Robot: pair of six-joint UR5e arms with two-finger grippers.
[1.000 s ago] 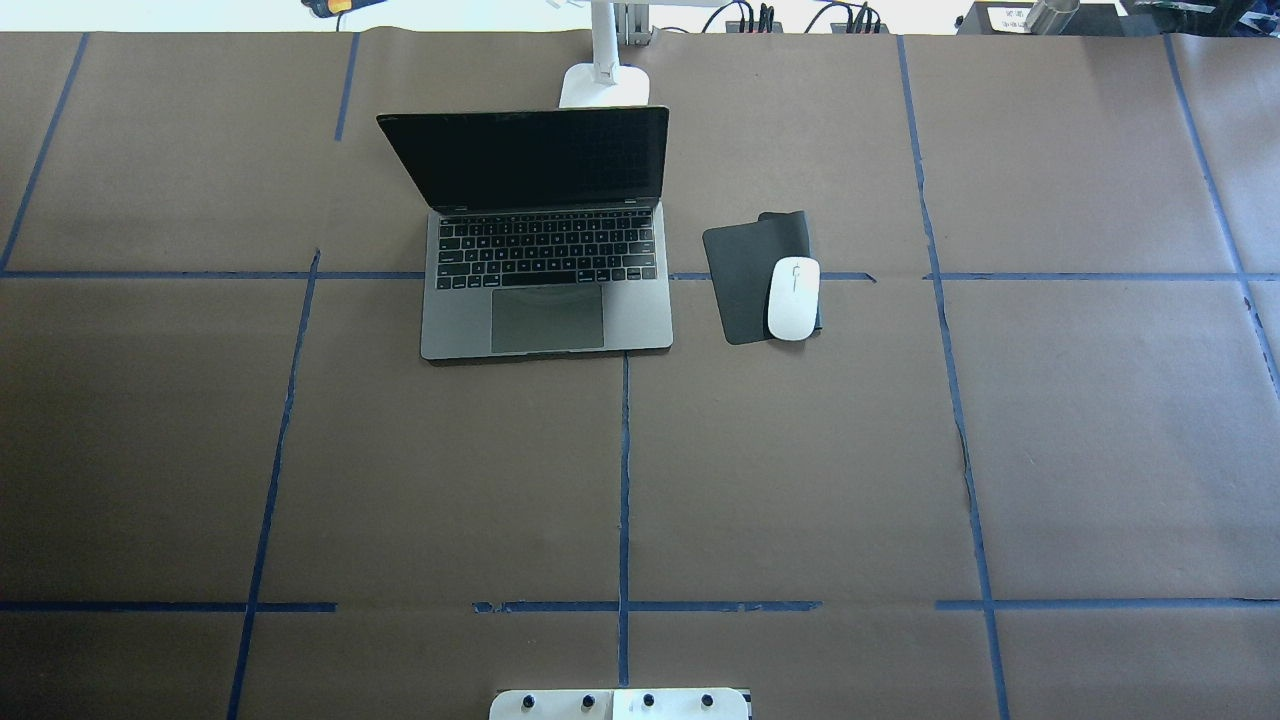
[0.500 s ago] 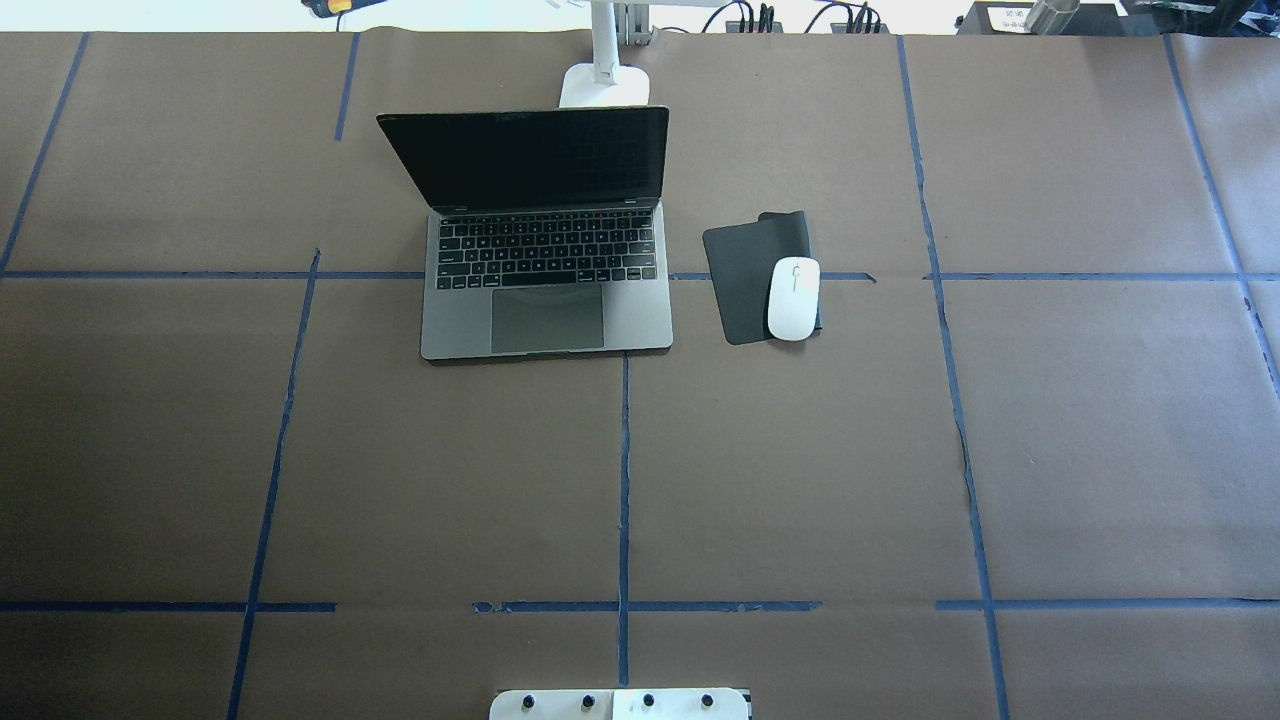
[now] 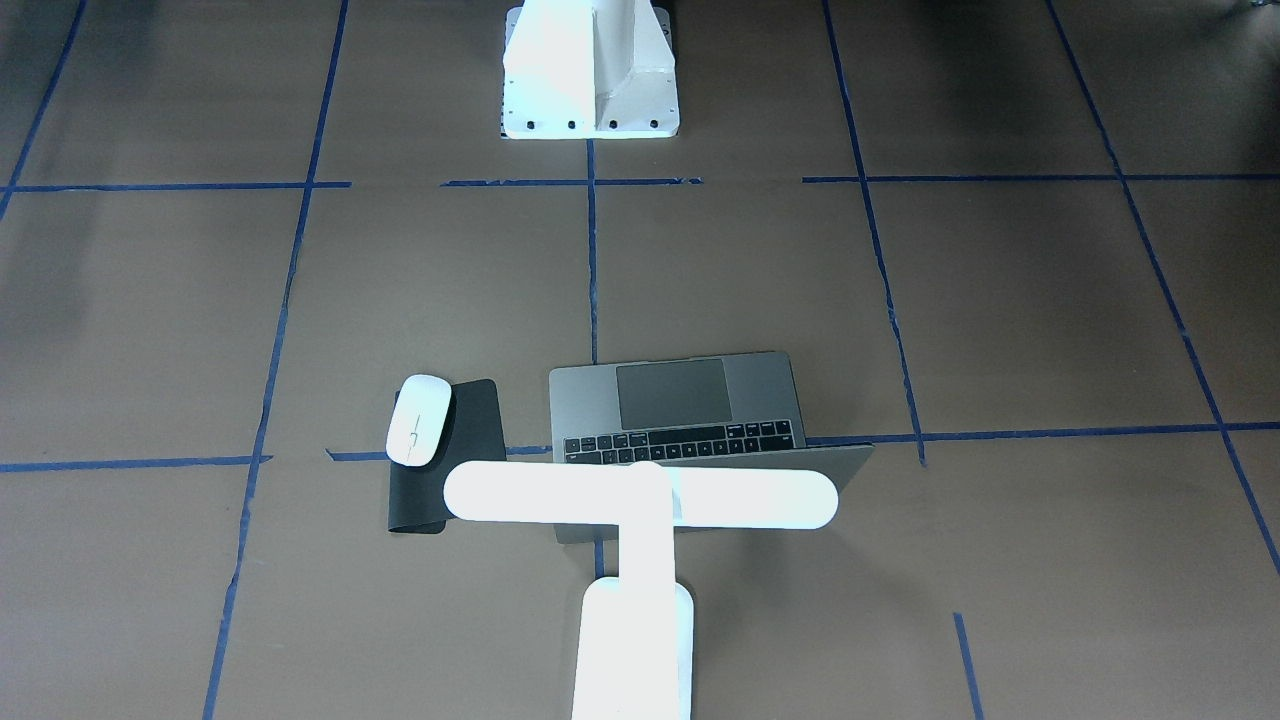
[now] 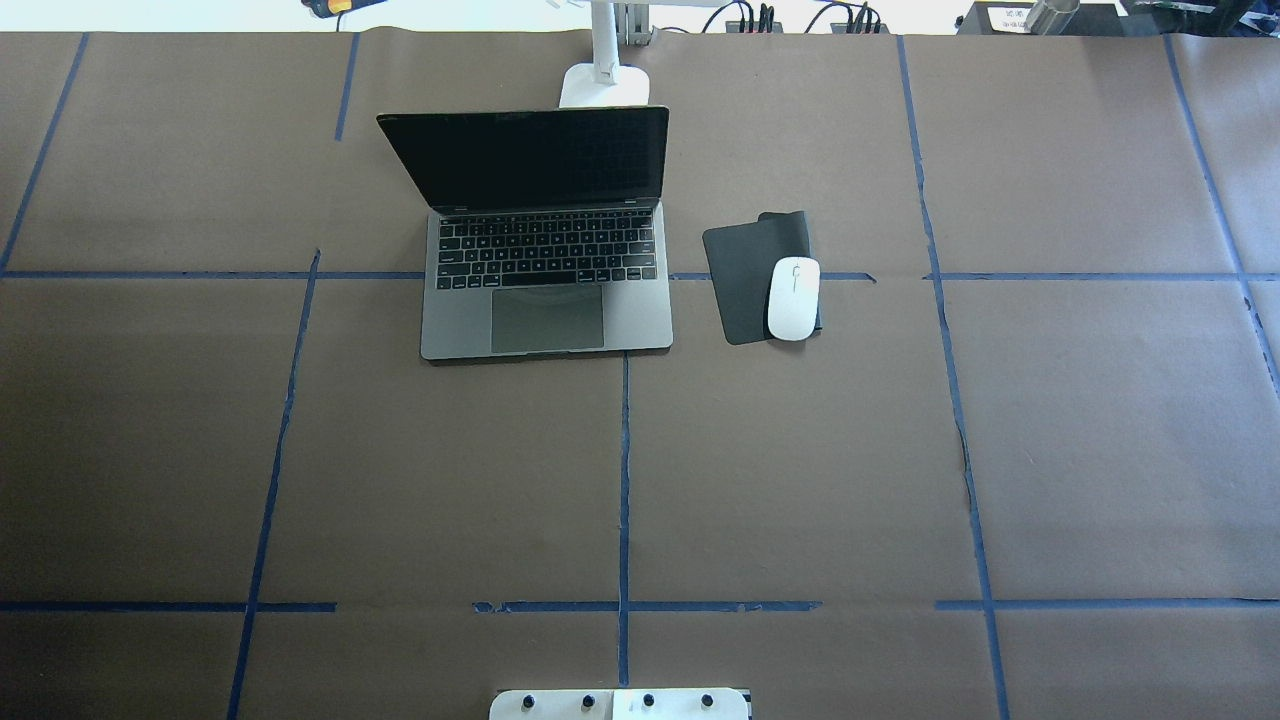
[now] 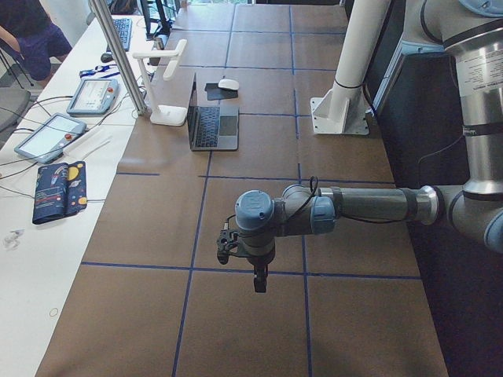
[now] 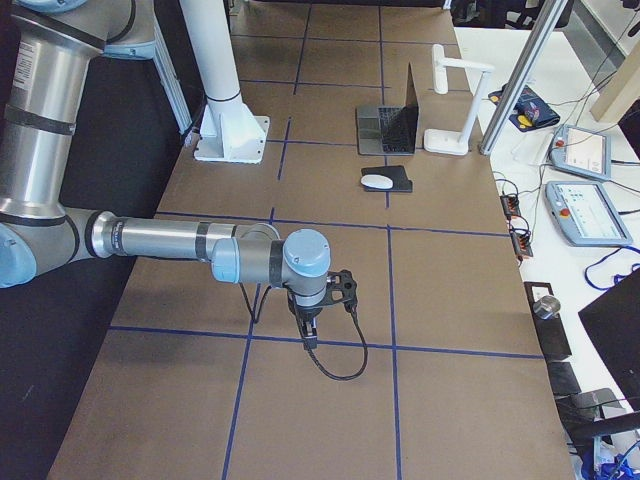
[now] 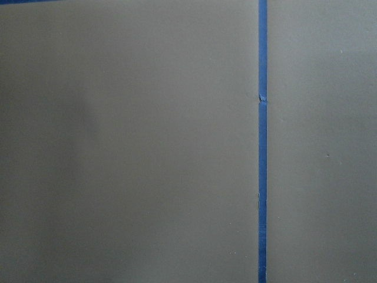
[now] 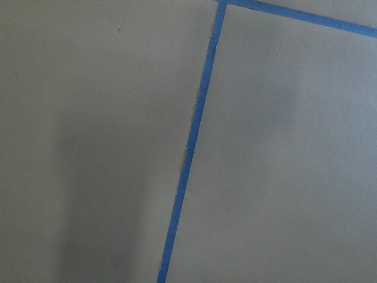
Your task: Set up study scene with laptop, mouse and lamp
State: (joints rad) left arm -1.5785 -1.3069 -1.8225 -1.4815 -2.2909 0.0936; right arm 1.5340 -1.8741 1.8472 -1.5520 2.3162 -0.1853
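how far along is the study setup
Looks done: the laptop is open, the mouse sits on the mat beside it, and the lamp stands behind the screen. In hand: nothing; the left end effector and right end effector hang over the table, away from all three, grip state unclear. Left: seemingly nothing, unless the lamp needs switching on.

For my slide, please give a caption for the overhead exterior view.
Open laptop, white mouse on a black mat, lamp behind the laptop.
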